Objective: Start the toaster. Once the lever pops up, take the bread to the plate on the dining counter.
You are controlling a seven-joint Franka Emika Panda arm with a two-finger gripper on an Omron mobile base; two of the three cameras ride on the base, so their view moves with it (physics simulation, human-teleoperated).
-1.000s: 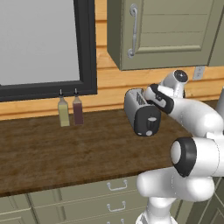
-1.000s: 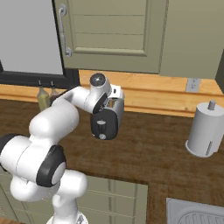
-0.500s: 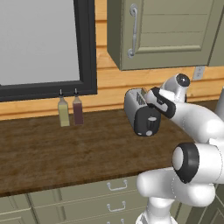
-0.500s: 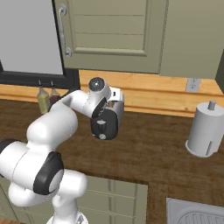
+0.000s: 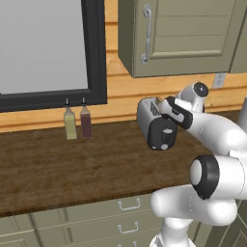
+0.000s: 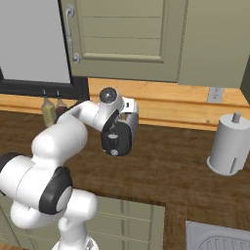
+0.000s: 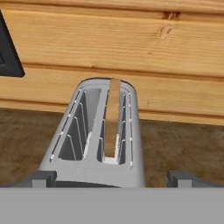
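The silver-grey toaster [image 5: 147, 118] stands on the wood counter against the wall, its black end panel facing me. The lever [image 6: 113, 138] is a small pale tab on that panel. A tan slice of bread [image 7: 113, 120] stands edge-on in the toaster's [image 7: 92, 166] right slot; the left slot is empty. My gripper [image 7: 112, 177] hangs just above the near end of the toaster [image 6: 119, 136], open, with one fingertip [image 7: 41, 177] on each side of it and nothing held. In the left base view the gripper [image 5: 167, 110] sits over the toaster's top. The plate and the dining counter are out of view.
Two small bottles [image 5: 70, 123] [image 5: 86, 120] stand by the wall under a black-framed window [image 5: 94, 58]. A paper towel roll [image 6: 229, 146] is at the right and a sink corner [image 6: 219, 239] at the lower right. A cabinet [image 6: 122, 39] hangs overhead.
The arm has shifted slightly while the hand stays over the toaster. The jaws stay open and the toaster and bread have not moved.
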